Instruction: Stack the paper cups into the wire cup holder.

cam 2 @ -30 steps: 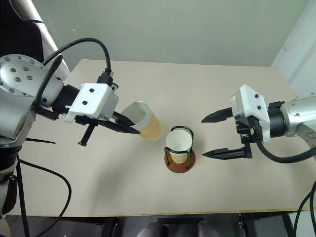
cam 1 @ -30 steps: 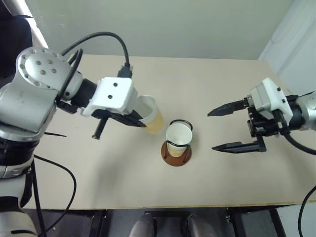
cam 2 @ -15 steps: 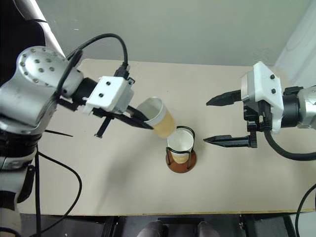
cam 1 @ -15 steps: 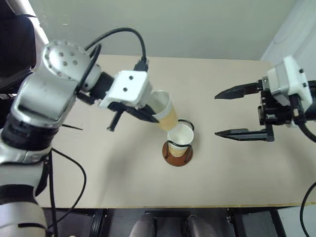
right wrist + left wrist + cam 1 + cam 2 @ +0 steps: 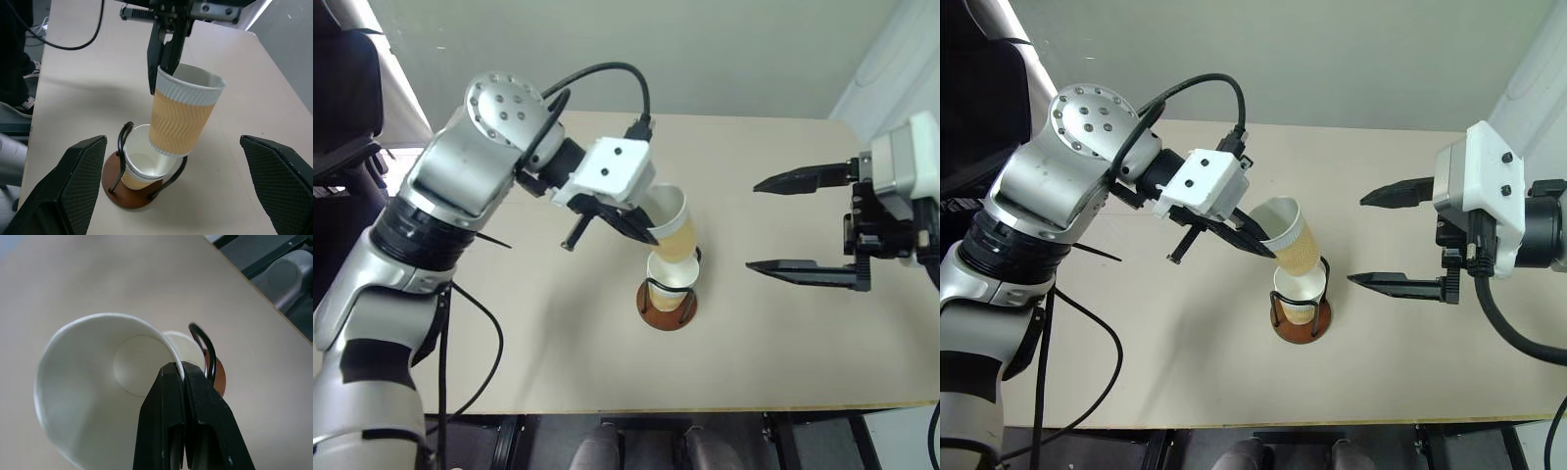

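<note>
**Second cup poised over the holder**

The left gripper [image 5: 1255, 238] is clamped on the rim of a paper cup [image 5: 1291, 237], one finger inside the mouth and one outside, as the left wrist view shows with both fingers pressed together over the white rolled edge. That rim pinch leaves the tapered body and base free, which is what a nesting move needs. The cup hangs tilted, mouth facing back toward the arm, and its base sits just at the rim of the cup already seated [image 5: 142, 165] in the wire cup holder [image 5: 665, 306]. In the right wrist view the base overlaps the seated cup's rim toward one side rather than lying centred in it (whether the two actually touch I cannot tell).

The holder stands on the table [image 5: 558, 362] roughly midway along its width, nearer the front edge than the back, its black wire loops rising around the seated cup from the reddish-brown disc.

The right gripper [image 5: 803, 224] hangs over the table's right side with its fingers spread wide and nothing between them, well apart from the holder, seemingly kept back to leave the left arm room.

The step in hand looks like the insertion itself: the held cup probably needs righting and centring before it drops, or its base could catch the rim or a loop and tip the light holder.
</note>
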Controlling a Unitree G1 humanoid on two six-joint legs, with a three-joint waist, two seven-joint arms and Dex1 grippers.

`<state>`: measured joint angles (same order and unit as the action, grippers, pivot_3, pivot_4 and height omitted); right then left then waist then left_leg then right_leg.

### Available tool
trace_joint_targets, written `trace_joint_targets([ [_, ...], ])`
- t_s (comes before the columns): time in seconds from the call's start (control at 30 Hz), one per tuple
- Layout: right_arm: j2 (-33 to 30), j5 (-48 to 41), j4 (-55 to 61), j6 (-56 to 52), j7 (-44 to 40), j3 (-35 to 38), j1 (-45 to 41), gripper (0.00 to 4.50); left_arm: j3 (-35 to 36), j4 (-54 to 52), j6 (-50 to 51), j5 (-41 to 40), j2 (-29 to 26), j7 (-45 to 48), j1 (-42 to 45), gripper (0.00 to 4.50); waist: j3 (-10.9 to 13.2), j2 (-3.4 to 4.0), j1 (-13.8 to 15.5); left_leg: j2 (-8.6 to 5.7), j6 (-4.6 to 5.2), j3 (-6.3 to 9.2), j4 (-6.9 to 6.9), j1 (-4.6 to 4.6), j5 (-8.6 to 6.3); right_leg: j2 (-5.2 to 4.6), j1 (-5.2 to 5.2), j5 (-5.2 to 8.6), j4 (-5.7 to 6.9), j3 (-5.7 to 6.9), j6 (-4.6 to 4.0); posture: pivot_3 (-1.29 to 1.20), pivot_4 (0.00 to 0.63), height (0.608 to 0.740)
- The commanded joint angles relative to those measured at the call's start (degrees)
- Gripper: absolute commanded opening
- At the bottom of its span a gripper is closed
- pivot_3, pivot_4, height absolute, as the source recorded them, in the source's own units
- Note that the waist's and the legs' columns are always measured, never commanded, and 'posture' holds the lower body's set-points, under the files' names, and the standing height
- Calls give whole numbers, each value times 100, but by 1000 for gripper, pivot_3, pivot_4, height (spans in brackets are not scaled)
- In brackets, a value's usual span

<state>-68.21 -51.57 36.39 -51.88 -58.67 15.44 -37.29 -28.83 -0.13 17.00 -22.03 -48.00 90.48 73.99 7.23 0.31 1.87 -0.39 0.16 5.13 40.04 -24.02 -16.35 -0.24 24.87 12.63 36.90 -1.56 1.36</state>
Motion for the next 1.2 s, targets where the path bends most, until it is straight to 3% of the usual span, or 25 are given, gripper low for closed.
trace_joint_targets([
  [0.03,-108,-123,42,35,106,253,-34,4500,-195,301,-336,0,84,202,313,6,0,0,13,0,0,0,0,0,0,0,0,0,0,0,0,0,150,740],
  [0.3,-128,-187,9,85,143,196,-5,4500,-598,518,-683,-38,12,202,360,6,0,0,10,0,1,0,0,0,-1,1,0,0,0,-1,4,0,150,740],
  [0.8,-109,-231,8,98,244,123,-21,4500,-904,-1,-661,32,-33,202,45,6,0,0,15,0,2,-1,2,-1,-1,0,-1,0,0,-1,6,0,150,740],
  [0.9,-113,-220,2,102,248,104,-20,4500,-838,40,-717,215,65,202,-7,602,0,0,15,0,2,-1,2,-1,-1,0,-1,0,0,-1,6,0,150,740],
  [1.2,-86,-121,-56,172,231,10,-4,4500,-139,154,-670,720,506,-135,-175,3689,0,0,16,-1,2,-1,3,0,-1,1,-1,0,1,0,7,0,150,740],
])
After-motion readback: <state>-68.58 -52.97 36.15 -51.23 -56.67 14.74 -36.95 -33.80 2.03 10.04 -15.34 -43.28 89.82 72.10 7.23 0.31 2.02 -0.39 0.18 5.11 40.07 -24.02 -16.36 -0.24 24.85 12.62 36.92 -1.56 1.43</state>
